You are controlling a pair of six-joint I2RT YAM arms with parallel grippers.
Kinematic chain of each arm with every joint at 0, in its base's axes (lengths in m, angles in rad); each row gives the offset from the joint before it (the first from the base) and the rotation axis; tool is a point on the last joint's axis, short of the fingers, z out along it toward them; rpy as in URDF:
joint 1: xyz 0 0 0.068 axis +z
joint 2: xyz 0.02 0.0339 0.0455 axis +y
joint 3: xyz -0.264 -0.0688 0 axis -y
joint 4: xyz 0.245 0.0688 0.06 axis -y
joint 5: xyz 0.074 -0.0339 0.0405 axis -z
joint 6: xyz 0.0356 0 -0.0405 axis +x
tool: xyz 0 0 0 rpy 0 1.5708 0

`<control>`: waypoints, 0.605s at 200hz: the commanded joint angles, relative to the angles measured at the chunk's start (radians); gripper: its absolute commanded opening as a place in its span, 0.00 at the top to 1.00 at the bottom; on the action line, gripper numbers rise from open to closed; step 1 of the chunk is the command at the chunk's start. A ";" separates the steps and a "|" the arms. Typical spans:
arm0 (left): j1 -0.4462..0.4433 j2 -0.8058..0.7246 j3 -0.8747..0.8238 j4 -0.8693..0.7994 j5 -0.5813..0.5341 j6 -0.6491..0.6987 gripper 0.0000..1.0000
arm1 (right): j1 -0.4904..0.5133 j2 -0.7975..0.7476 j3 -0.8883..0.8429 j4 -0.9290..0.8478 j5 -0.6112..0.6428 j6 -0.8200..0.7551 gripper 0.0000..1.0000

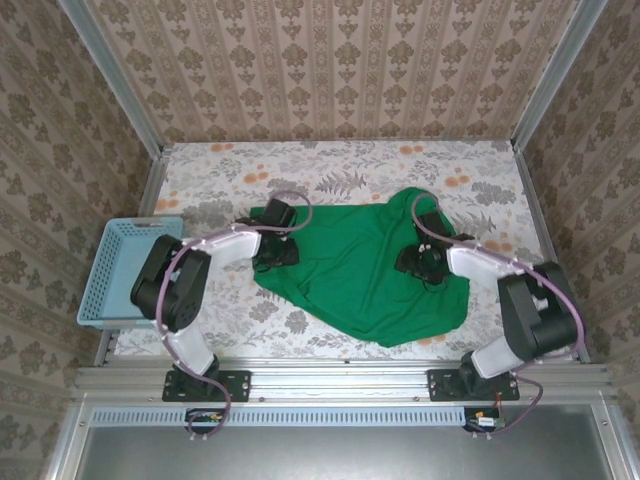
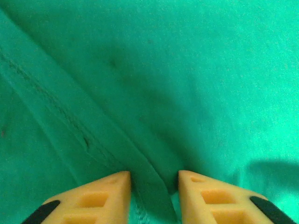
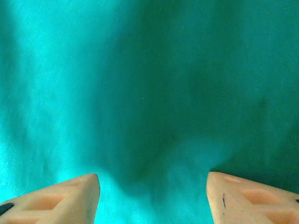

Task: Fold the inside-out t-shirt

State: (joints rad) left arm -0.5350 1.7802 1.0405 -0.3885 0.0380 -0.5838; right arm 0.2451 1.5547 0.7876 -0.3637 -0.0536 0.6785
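The inside-out t-shirt (image 1: 350,265) lies spread and rumpled across the middle of the table, bright green and plain. My left gripper (image 1: 274,250) rests on its left edge. In the left wrist view the yellow fingers (image 2: 110,196) stand close together around a raised fold with a stitched seam (image 2: 56,107), and the left gripper (image 2: 154,181) is closing on that fold. My right gripper (image 1: 423,262) is down on the shirt's right part. In the right wrist view the right gripper (image 3: 153,181) is partly open, with smooth green cloth (image 3: 140,79) bulging between the fingers.
A light-blue plastic basket (image 1: 112,268) stands at the table's left edge, beside the left arm's elbow. The flowered tablecloth (image 1: 330,165) shows bare behind the shirt. Metal frame rails (image 1: 340,378) border the near edge and both sides.
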 commanded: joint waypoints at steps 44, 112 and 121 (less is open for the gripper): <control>0.160 0.240 0.348 -0.010 0.134 0.001 0.85 | -0.098 0.372 0.418 -0.030 -0.007 0.014 0.42; 0.011 -0.088 0.174 -0.132 -0.159 0.052 0.45 | -0.093 0.131 0.350 -0.042 0.024 -0.084 0.35; -0.028 -0.123 0.127 -0.124 -0.162 0.035 0.46 | -0.085 0.072 0.304 -0.040 0.028 -0.089 0.33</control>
State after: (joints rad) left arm -0.4496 1.7924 1.2804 -0.4534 -0.0288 -0.5488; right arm 0.1318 1.8320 1.1976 -0.3737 -0.0566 0.6357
